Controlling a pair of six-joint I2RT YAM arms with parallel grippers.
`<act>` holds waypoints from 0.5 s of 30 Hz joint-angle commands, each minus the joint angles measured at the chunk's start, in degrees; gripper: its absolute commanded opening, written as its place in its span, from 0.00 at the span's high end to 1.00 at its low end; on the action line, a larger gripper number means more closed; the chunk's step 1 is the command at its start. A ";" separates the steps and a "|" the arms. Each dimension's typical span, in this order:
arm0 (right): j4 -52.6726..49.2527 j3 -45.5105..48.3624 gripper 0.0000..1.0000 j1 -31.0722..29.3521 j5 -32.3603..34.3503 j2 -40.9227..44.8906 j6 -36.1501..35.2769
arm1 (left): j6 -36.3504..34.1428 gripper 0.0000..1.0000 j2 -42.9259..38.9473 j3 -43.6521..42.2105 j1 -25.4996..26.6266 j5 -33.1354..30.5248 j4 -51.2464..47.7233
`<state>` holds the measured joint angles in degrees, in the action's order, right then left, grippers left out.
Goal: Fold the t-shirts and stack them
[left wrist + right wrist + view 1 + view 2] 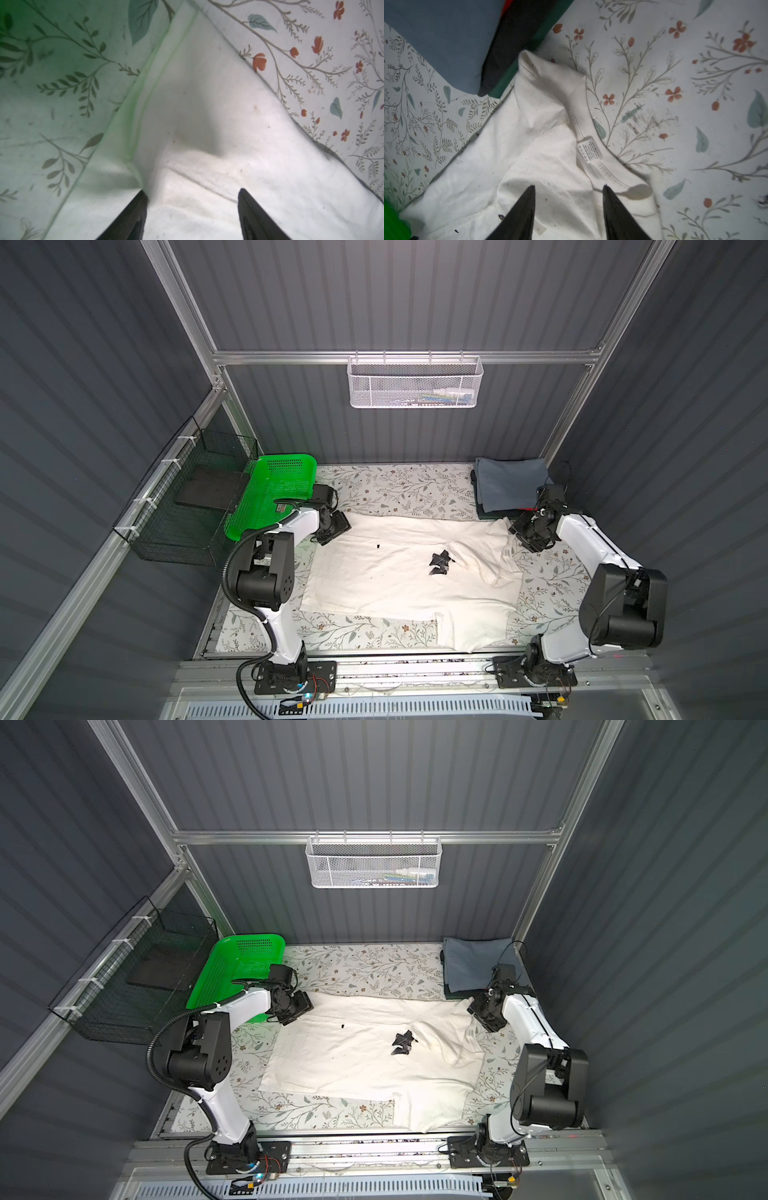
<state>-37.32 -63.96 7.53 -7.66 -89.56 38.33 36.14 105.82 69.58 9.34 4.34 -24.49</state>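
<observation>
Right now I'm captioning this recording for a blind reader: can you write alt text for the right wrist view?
The right gripper, jaws open, is poised over a rumpled white t-shirt near its collar label. A stack of folded shirts, blue on top, lies close by on the flowered cloth.

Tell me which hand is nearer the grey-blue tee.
Right. The right hand is just in front of the grey-blue tee; the left hand is far off, beside the green basket.
</observation>
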 commanded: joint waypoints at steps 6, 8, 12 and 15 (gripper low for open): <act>5.68 -6.03 0.50 0.17 -3.26 -10.37 -0.09 | -1.41 0.09 -8.88 -4.32 2.87 1.84 -1.62; 5.76 -7.21 0.54 0.20 -3.07 -12.67 -0.22 | -1.58 0.07 -10.03 -4.85 4.18 1.51 -2.21; 6.69 -7.53 0.61 0.17 -0.69 -15.12 -0.52 | -2.29 0.06 -10.52 -5.06 5.98 0.21 -4.63; 7.83 -7.85 0.65 0.14 -0.25 -16.65 -1.06 | -2.73 0.06 -11.42 -6.36 6.32 -0.51 -6.00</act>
<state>-30.46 -70.52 7.53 -9.43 -105.10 38.11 34.94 96.09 65.01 15.66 4.93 -26.46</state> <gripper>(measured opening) 0.349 0.940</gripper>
